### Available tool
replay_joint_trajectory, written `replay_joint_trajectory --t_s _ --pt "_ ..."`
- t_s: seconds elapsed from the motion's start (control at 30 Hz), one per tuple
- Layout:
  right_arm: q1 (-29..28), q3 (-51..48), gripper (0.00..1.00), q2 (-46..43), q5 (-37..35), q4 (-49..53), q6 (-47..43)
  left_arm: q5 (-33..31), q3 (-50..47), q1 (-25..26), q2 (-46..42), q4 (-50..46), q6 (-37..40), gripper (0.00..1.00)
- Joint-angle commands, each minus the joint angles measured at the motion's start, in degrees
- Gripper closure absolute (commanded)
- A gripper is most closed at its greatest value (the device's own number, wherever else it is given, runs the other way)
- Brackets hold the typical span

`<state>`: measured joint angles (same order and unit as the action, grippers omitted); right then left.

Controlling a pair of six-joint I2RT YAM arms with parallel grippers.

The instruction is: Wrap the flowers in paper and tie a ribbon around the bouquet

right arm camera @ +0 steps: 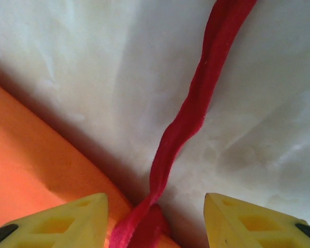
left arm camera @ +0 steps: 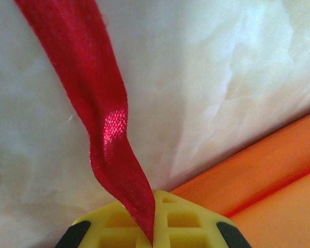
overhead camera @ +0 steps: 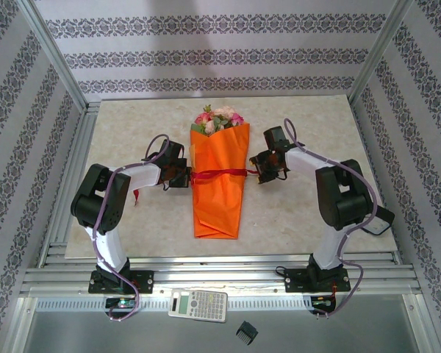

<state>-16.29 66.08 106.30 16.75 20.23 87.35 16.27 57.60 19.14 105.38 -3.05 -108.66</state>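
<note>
The bouquet [overhead camera: 219,176] lies mid-table, an orange paper [overhead camera: 217,202] cone with its narrow end nearest the arms. Pink and cream flowers [overhead camera: 219,119] poke from its far, wide end. A dark red ribbon [overhead camera: 219,174] crosses the cone at mid height. My left gripper [overhead camera: 182,176] sits at the cone's left edge, shut on the ribbon [left arm camera: 111,129], which runs up from between its yellow fingers [left arm camera: 181,219]. The orange paper [left arm camera: 268,181] lies to the right there. My right gripper [overhead camera: 263,170] stands open at the cone's right edge; the ribbon [right arm camera: 188,113] runs loose between its fingertips [right arm camera: 77,217].
A calculator [overhead camera: 198,304] and a small black part [overhead camera: 247,332] lie on the metal ledge in front of the arm bases. Patterned walls and aluminium frame posts close in the table on three sides. A ribbon end [overhead camera: 136,195] trails beside the left forearm.
</note>
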Motion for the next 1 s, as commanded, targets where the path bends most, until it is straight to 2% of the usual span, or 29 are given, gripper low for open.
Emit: replay_joint_trajectory --t_s 0.0,0.1,0.17,0.2,0.3,0.47,0.7,0.97 --pt "-0.8 0.4 0.57 2.7 0.9 -3.7 5.4 0.4 -0.8 0.6 -1.5 2.0 0.4 1.00" --pt "-0.9 1.9 0.78 3.9 0.4 -3.3 5.2 0.4 -0.9 0.4 -1.7 2.2 0.8 1.00" --pt "-0.3 3.1 0.96 3.9 -0.8 -1.5 3.4 0.3 -0.3 0.1 -1.9 1.4 2.2 1.00" --pt "0.2 3.6 1.00 3.5 -1.7 -0.4 2.2 0.3 0.1 -0.1 -2.1 0.6 3.2 1.00" --pt "2.6 5.0 1.00 1.6 -4.4 3.4 -2.7 0.0 1.2 -1.8 -3.3 -2.4 7.0 1.00" --pt "8.0 5.7 1.00 0.0 -3.8 6.6 -9.0 0.6 -0.5 -6.4 -5.6 -4.6 11.3 1.00" --pt "15.1 1.8 1.00 -2.2 -3.6 6.8 -12.5 1.1 -5.2 -14.0 -8.8 -6.2 14.4 1.00" --pt "15.2 2.2 1.00 -0.3 -0.8 6.2 -13.6 2.1 -7.4 -14.7 -6.7 -5.4 13.9 1.00"
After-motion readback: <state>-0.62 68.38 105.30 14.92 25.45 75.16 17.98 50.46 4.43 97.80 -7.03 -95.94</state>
